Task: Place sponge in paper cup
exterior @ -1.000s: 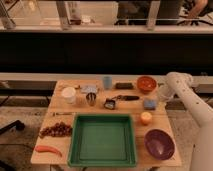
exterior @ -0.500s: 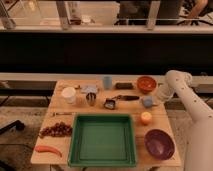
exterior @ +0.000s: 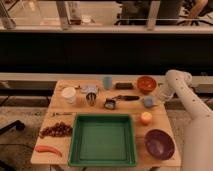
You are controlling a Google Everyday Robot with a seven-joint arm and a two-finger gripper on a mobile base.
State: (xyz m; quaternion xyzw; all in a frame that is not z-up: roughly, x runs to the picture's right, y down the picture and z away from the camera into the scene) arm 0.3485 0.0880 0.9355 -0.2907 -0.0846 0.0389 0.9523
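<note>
One gripper (exterior: 154,99) at sponge (exterior: 148,102), beyond far right corner of green tray (exterior: 102,116); grip state cannot be told. Paper cup (exterior: 68,95) beyond far left corner. Advice: grasp sponge centrally, lift high before crossing.

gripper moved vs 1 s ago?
Hardly. The gripper has barely shifted in the view. It now sits just below the orange bowl, close beside the sponge.
</note>
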